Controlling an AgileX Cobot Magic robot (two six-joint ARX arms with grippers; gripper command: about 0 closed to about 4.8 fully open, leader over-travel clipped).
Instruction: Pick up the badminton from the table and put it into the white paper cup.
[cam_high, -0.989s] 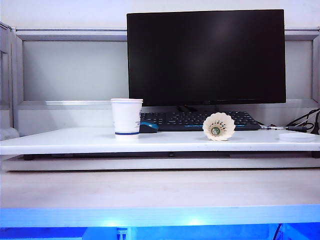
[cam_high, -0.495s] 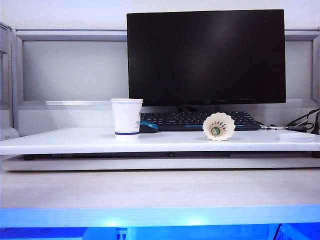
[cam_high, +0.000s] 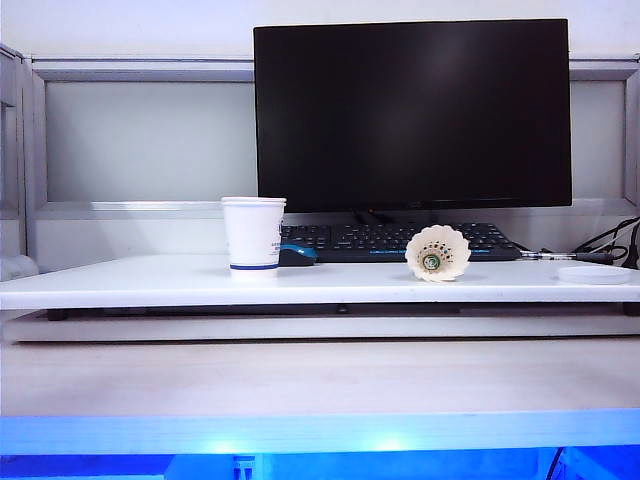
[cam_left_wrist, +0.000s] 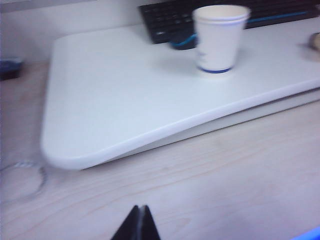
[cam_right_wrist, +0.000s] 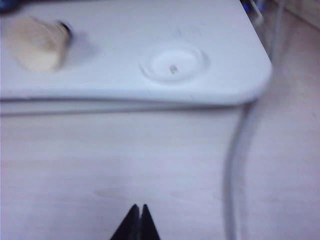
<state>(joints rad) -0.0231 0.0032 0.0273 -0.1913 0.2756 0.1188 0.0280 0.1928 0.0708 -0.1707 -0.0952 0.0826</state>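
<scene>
With both grippers, left (cam_left_wrist: 139, 222) and right (cam_right_wrist: 138, 222), pinched closed below the table (cam_high: 120, 285) front edge, I'm spreading the right one before reaching for the shuttlecock (cam_right_wrist: 36, 45), right of centre; cup (cam_high: 253, 236) stands centre-left.

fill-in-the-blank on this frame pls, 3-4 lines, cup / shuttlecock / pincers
1. The white paper cup stands ____ on the table.
2. The badminton lies on its ____, apart from the cup.
3. The left pincer and right pincer, both over the wood-grain surface, are ____.
4. Behind both sits a dark ____.

Missing: upright; side; shut; monitor
</scene>
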